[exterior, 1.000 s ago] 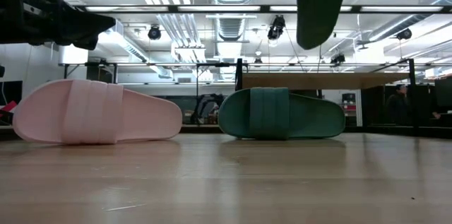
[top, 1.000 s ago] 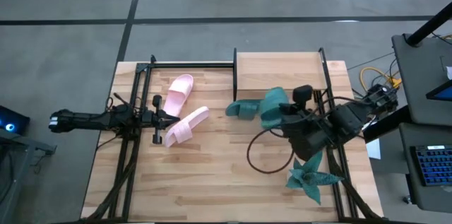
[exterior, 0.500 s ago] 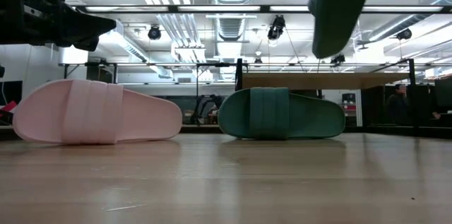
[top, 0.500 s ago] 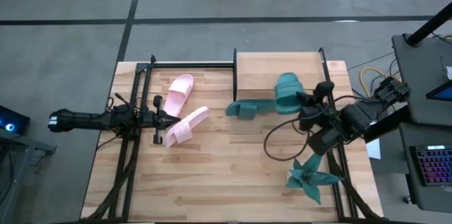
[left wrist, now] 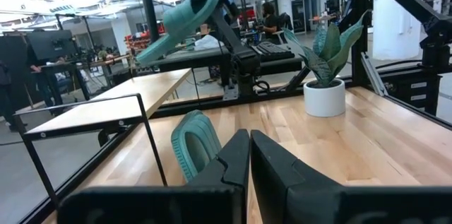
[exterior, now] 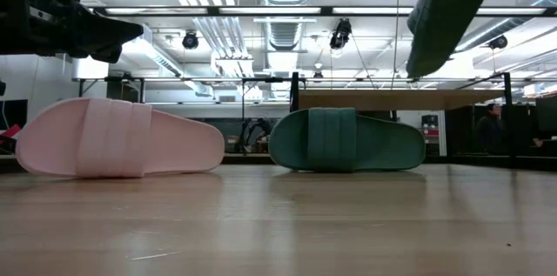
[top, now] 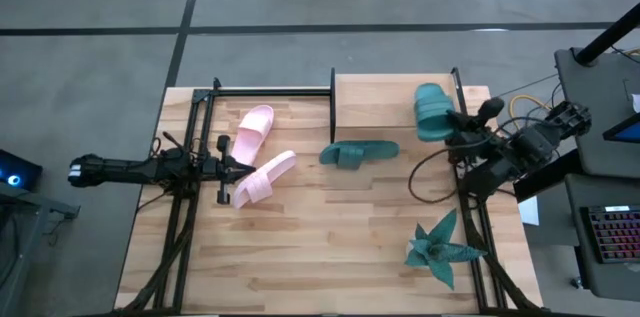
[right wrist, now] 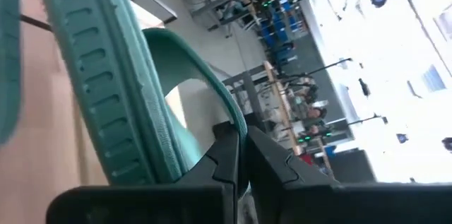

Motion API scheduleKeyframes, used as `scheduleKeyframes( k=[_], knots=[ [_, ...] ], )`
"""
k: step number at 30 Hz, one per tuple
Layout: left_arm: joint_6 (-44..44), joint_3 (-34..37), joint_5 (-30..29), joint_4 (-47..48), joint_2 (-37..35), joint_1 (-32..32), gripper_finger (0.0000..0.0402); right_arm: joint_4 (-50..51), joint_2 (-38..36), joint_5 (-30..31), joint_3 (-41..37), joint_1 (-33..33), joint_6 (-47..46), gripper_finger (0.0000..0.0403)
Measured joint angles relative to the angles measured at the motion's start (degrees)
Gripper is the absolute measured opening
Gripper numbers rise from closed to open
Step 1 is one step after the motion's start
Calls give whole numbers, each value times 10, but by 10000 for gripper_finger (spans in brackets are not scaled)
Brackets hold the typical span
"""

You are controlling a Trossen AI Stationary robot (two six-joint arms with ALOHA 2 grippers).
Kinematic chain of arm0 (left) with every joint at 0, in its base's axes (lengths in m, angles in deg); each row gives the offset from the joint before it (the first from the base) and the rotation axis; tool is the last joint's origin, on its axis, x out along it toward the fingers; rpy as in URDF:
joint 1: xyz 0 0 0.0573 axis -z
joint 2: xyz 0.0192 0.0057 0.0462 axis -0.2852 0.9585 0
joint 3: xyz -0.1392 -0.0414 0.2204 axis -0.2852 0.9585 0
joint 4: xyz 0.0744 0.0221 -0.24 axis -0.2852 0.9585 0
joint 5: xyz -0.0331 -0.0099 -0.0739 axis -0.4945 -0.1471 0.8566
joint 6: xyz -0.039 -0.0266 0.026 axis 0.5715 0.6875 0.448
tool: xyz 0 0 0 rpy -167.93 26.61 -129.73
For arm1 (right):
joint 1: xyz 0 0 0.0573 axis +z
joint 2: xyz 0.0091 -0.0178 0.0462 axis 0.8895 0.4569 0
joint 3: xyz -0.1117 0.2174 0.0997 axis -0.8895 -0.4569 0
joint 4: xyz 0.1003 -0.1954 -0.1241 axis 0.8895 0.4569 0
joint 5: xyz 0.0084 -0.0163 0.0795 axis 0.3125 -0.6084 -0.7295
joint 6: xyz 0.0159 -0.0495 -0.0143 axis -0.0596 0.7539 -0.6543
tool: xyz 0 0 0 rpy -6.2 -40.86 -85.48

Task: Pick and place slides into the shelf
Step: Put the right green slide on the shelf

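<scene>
Slides sit in three places on the table, and we take them from the front edge backwards in the high view. Nearest, at about five o'clock from the table's middle, stands the teal spiky plant [top: 441, 250]. Around nine o'clock our left gripper [top: 240, 167] rests with its fingers pressed together on nothing, its tip just beside the nearer pink slide [top: 264, 178]; whether they touch we cannot tell. At about ten o'clock lies the second pink slide [top: 252, 130], near the first and apart from it. Close to the middle, one teal slide [top: 358, 152] stands on its side edge on the tabletop [top: 320, 257], just in front of the shelf [top: 375, 105]. At about two o'clock our right gripper [top: 462, 129] pinches the other teal slide [top: 432, 112] by its strap, with the sole hanging in the air over the shelf's right end. In the low view that held slide [exterior: 446, 15] hangs tilted, high above the teal one on the wood [exterior: 346, 140].
</scene>
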Motion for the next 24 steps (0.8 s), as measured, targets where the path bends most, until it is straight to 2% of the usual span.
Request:
scheduleKeyframes(
  k=[16,24],
  knots=[
    [-1,0,0,0,0,0,0,1,-123,7,-62,0,29,11],
    [-1,0,0,0,0,0,0,-2,-139,-9,-72,0,26,11]
  ],
)
